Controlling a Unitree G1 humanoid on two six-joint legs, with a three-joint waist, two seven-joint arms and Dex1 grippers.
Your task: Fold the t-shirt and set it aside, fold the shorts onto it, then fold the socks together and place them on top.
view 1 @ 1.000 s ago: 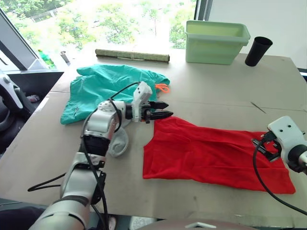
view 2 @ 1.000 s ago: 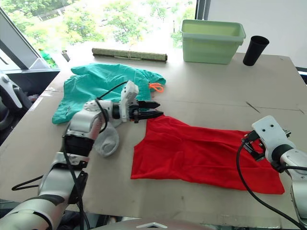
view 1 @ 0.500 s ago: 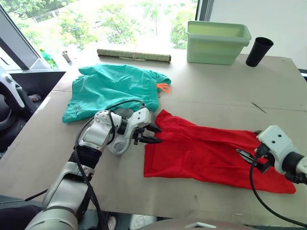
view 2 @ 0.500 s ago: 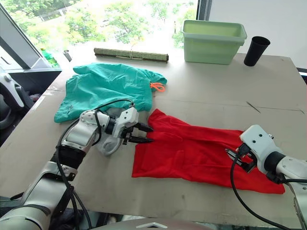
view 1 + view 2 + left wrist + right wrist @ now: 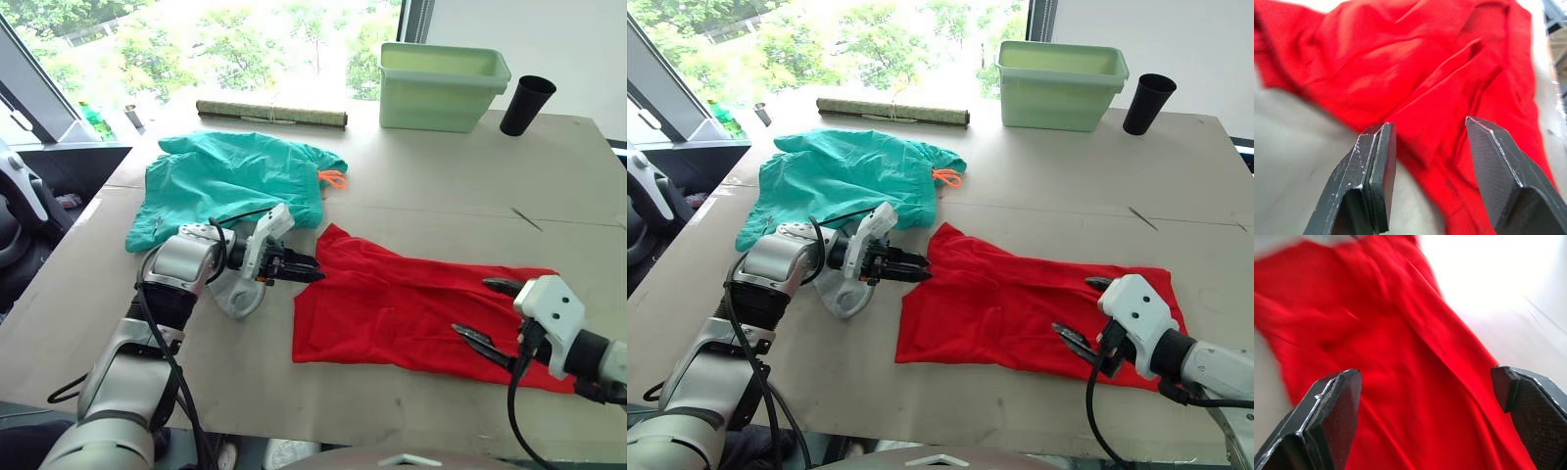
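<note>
- Folding the shirt (image 5: 421, 308) is the step in hand, I judge: it lies flat and creased in the middle of the table (image 5: 441, 206), and neither gripper has hold of it yet.
- Left gripper (image 5: 312, 274) sits at the shirt's left edge, fingers apart in the wrist view, with red cloth between and beyond the tips.
- Right gripper (image 5: 487, 313) hangs over the shirt's right part, fingers spread wide, nothing between them.
- To do it well, each gripper should probably take a single edge or corner of the shirt, low against the table, and close fully before lifting, so that only one layer comes up.
- Both ends should likely travel together, or the fold will come out skewed.
- Shorts (image 5: 230, 181) lie just beyond the shirt's left corner, apart from it.
- One sock (image 5: 235, 289) lies just left of the shirt, under the left arm; care is needed not to drag it along.
- Bin (image 5: 443, 86) and black cup (image 5: 526, 104) stand well beyond the shirt, out of the way.
- Against half a second ago, the left gripper has pushed closer to the shirt's left edge, its tips now reaching the cloth.
- Right gripper has moved inward over the shirt; the shirt itself lies as it did.
</note>
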